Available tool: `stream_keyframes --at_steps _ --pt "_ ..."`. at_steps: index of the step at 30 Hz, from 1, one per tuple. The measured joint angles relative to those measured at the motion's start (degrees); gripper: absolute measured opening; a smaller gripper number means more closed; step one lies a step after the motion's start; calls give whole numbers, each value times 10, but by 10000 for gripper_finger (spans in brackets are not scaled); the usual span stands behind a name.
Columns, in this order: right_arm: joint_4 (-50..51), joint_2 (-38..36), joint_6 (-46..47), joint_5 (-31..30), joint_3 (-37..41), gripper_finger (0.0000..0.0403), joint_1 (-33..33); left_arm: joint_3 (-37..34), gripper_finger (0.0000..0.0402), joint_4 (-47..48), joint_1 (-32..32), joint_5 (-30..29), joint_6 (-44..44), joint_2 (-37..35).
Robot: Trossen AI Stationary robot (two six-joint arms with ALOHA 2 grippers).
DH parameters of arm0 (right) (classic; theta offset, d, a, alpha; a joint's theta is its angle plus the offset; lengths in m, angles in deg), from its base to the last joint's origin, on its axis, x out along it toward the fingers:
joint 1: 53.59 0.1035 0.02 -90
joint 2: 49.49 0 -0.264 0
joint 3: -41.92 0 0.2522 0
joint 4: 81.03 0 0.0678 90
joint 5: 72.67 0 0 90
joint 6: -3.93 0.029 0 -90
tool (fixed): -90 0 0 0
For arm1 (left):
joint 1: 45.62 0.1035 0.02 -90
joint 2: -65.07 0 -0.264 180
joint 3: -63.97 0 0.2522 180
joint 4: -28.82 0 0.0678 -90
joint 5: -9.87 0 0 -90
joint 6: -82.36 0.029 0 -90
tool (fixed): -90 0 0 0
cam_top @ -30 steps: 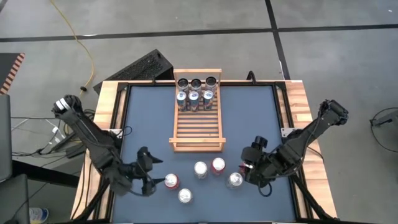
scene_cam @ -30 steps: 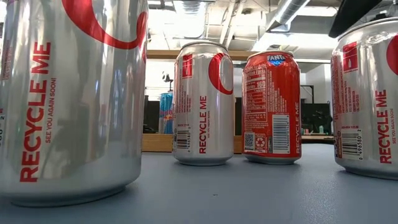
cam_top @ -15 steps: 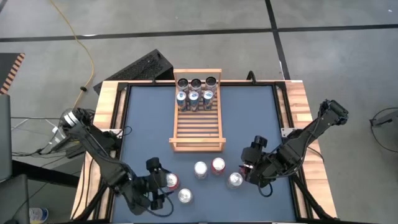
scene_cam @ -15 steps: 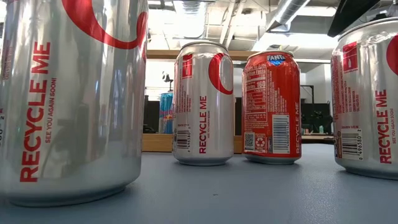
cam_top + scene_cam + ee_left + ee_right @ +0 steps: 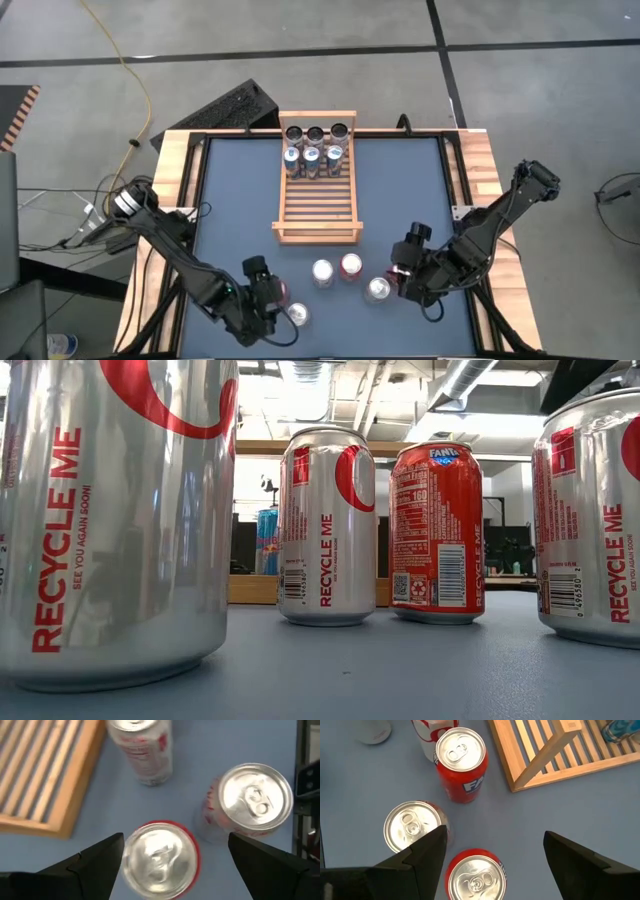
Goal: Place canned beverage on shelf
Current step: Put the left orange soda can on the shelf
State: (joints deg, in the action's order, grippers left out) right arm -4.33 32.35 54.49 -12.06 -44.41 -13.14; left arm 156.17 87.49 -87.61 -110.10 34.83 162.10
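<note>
Six slim cans (image 5: 314,151) already stand in two rows at the far end of the shelf (image 5: 317,212), the light-wood slatted rack lying mid-desk; most of its slats are bare. Loose stock on the blue desk (image 5: 230,200), in front of the shelf's near rail:

- Red-rimmed can (image 5: 161,860), directly between the spread fingers of the left pincer (image 5: 172,865); not yet pinched, gaps showing on both sides of it.
- Silver can (image 5: 298,314), just beside the first, toward the desk's near edge.
- Silver can with red lettering (image 5: 322,272), nearest the shelf's rail.
- Red Fanta can (image 5: 351,265), touching or almost touching that one.
- Silver can (image 5: 377,290), by the right arm.
- Red-topped can (image 5: 475,877), lying between the fingers of the right pincer (image 5: 492,860), which also stands spread with nothing held.

Progress, as judged: part done, with six cans shelved and roughly six left on the desk. The step in hand looks like the left arm's approach to a pick; closing, lifting and carrying to the rack all remain.
</note>
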Motion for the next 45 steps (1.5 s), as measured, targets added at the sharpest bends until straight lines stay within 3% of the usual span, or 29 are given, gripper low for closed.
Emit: stream_keyframes --at_steps 7,19,38,42,45 --pt "-15 0 0 -4 20 317 0 26 348 64 3 -5 -31 -5" --pt "-27 0 19 9 62 317 -5 27 348 57 54 90 -26 -4" --pt "-38 0 14 10 62 317 -4 27 348 79 93 157 -74 5" --pt "-38 0 14 10 62 317 -4 48 348 87 101 204 -52 6" --pt "-39 0 15 11 62 317 -4 67 348 87 101 199 -37 6"
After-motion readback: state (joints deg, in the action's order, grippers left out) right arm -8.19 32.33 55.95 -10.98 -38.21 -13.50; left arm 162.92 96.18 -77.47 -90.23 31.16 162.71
